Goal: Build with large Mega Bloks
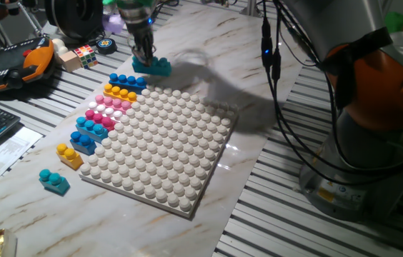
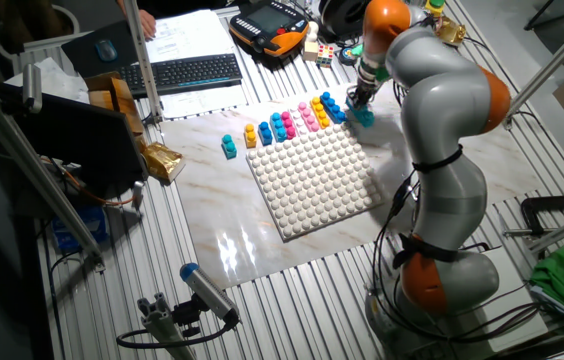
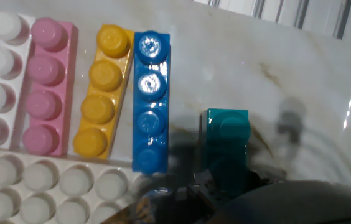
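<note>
1. Right now I see the teal brick (image 1: 160, 67) and the marble tabletop (image 1: 273, 153), the brick just off the far corner of the white studded baseplate (image 1: 166, 146).
2. My gripper (image 1: 143, 56) is down on one end of that brick; from the hand view its fingers appear to straddle the brick, but I cannot tell whether they are clamped on it.
3. Beside it, in the hand view, a blue four-stud brick (image 3: 150, 102), a yellow one (image 3: 102, 99) and a pink one (image 3: 45, 87) lie side by side along the baseplate's edge.
4. Further along that edge sit a small yellow brick (image 1: 68, 155) and, apart on the marble, a small teal brick (image 1: 54, 181).
5. Around the slab runs slatted aluminium table (image 1: 287, 207); a keyboard (image 2: 190, 72), an orange-and-black pendant (image 1: 16, 66) and a puzzle cube (image 1: 85, 54) lie beyond.
</note>
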{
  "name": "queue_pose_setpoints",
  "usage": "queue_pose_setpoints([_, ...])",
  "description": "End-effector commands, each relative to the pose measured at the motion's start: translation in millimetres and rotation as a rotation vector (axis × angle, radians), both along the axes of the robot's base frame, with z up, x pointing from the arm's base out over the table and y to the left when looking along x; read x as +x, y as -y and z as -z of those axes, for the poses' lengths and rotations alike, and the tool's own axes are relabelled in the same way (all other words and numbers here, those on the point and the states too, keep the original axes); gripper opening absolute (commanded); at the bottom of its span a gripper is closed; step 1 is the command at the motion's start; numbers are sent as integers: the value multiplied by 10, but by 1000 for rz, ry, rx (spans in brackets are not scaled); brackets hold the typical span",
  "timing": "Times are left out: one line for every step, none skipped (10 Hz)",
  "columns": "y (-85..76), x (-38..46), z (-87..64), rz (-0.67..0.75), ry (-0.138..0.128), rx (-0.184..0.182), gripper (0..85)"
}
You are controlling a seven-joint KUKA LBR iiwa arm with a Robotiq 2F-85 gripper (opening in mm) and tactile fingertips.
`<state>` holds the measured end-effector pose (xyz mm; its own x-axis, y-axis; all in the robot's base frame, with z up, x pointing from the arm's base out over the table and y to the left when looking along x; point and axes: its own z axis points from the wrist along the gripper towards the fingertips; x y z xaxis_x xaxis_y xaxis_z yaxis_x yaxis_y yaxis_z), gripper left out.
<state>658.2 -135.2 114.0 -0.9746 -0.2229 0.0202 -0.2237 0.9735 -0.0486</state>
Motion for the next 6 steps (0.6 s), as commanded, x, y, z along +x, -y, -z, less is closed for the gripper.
queue_pose_setpoints([-41,-74,-279,30,-2,19,7])
queue_pose_setpoints([-124,-155,-329,58,-10,25,7])
queue_pose_setpoints([-216,-220,-349,84,-10,25,7])
queue_pose_setpoints([-313,-277,-362,112,-14,24,7])
queue_pose_setpoints([-399,-332,-362,137,-14,23,7])
queue_pose_setpoints([-483,-395,-329,161,-9,22,7])
